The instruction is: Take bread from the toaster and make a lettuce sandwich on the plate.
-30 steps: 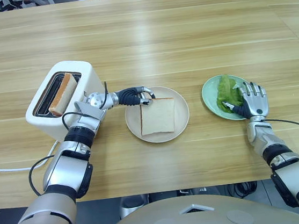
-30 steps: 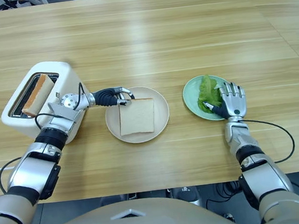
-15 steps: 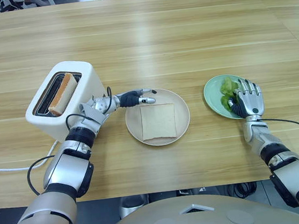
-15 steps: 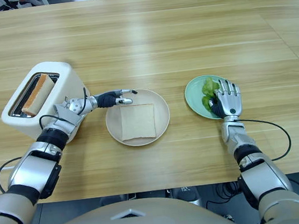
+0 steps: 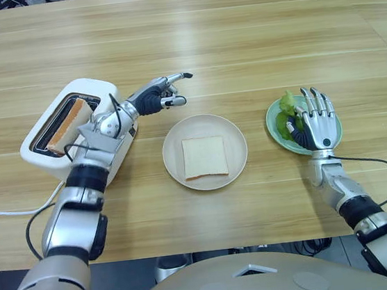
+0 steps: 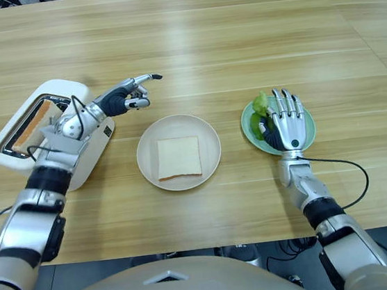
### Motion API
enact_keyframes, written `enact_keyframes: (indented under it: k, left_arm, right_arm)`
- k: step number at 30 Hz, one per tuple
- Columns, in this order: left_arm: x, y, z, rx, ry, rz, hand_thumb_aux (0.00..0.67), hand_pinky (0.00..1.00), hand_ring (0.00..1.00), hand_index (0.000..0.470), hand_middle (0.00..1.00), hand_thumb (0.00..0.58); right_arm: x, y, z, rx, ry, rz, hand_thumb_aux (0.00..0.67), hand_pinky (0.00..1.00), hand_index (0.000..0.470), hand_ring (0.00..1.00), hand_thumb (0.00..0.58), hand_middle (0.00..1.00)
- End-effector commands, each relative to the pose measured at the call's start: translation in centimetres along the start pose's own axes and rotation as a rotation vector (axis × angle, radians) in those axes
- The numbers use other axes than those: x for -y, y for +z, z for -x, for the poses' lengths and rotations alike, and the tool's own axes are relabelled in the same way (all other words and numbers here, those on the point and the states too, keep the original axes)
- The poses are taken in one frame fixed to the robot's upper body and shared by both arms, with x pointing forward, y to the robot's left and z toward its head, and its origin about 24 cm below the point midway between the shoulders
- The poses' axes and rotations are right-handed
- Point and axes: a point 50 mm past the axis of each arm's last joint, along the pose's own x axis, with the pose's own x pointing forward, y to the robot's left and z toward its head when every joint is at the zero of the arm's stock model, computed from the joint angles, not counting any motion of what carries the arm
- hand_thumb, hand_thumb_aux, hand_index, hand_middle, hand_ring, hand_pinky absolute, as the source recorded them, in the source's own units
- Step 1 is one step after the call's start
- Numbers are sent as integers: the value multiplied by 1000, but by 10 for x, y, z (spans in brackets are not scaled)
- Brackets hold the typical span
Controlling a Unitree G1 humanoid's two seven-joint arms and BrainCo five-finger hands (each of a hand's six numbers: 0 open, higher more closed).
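While bread (image 5: 205, 157) lies on the plate (image 5: 173, 147), the left hand (image 5: 148, 100) is spread, empty, at the toaster's (image 5: 41, 154) three o'clock; lettuce (image 5: 286, 105) goes next, the right hand's (image 5: 318, 124) grip unclear.

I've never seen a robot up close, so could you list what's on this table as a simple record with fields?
Toaster: white, on the left
Bread in toaster: one slice, standing in a slot
Beige plate: centre
Bread on plate: one slice, lying flat
Green plate: right, holds lettuce
Left robot hand: raised near toaster, holding nothing
Right robot hand: over green plate, at the lettuce
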Motion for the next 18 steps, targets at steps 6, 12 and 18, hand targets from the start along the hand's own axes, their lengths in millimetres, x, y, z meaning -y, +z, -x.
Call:
enact_keyframes:
  k: [6,12,18]
  left_arm:
    - [-26,74,44,256,203,164,0,635,635,0,635,0]
    - [-53,65,85,158,311,69,0,584,584,0,584,0]
    - [-85,35,136,-158,424,-224,0,569,569,0,569,0]
  right_arm:
    - [16,41,-4,199,-55,-106,670,0,460,0,580,0]
    - [6,77,-1,364,1,-178,670,0,460,0,580,0]
    - [-10,103,2,468,89,-210,670,0,460,0,580,0]
